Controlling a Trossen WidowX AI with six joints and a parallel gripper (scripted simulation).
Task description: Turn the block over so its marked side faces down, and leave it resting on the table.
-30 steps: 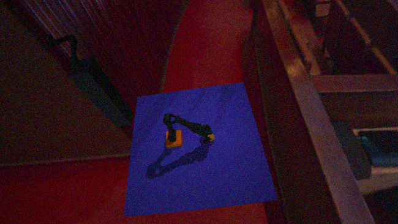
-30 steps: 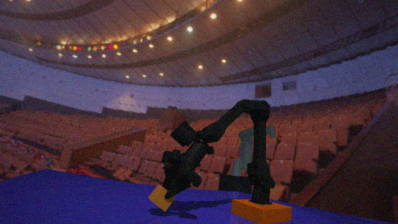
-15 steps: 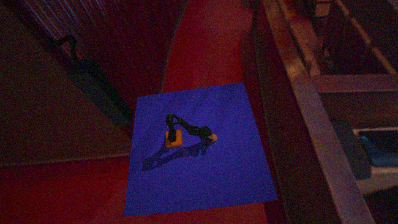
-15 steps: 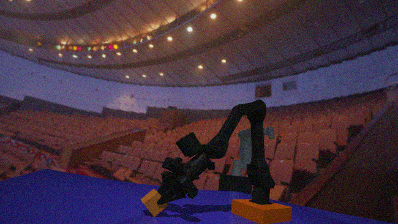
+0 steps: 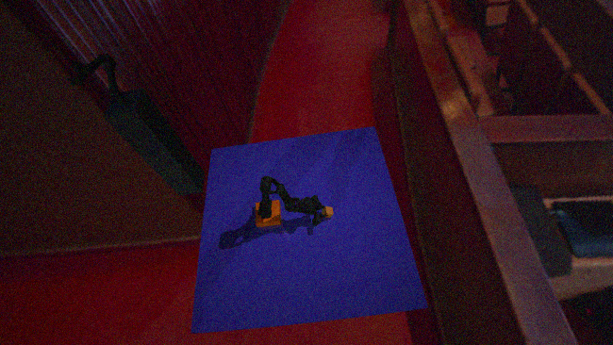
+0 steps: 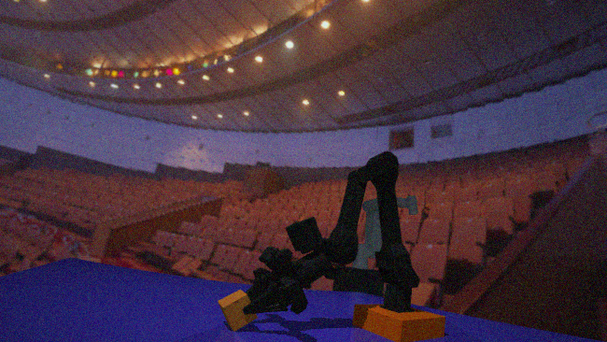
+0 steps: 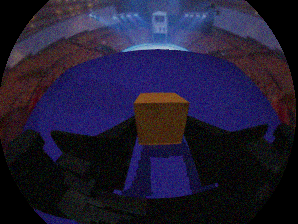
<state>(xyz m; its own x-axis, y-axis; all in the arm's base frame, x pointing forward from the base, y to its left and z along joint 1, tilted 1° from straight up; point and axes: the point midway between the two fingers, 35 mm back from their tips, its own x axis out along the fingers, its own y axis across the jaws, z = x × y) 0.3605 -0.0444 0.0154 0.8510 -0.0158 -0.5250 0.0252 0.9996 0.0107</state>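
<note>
The orange-yellow block [image 5: 328,212] [image 6: 236,309] [image 7: 161,120] is held tilted, with its lower corner close above or on the blue table [image 5: 292,278] [image 6: 117,299] [image 7: 100,85]; contact cannot be told. My gripper [image 5: 323,213] [image 6: 247,308] [image 7: 158,117] is shut on the block, with one dark finger on each side. It reaches forward and slopes slightly down. In the wrist view the block's two visible faces look plain, and no marked side can be made out. The faces turned away from the cameras are hidden.
The arm's orange base box [image 5: 275,206] [image 6: 420,325] stands on the table behind the gripper. The arm's shadow falls on the table near the block and base. Beyond the table is a dim auditorium backdrop.
</note>
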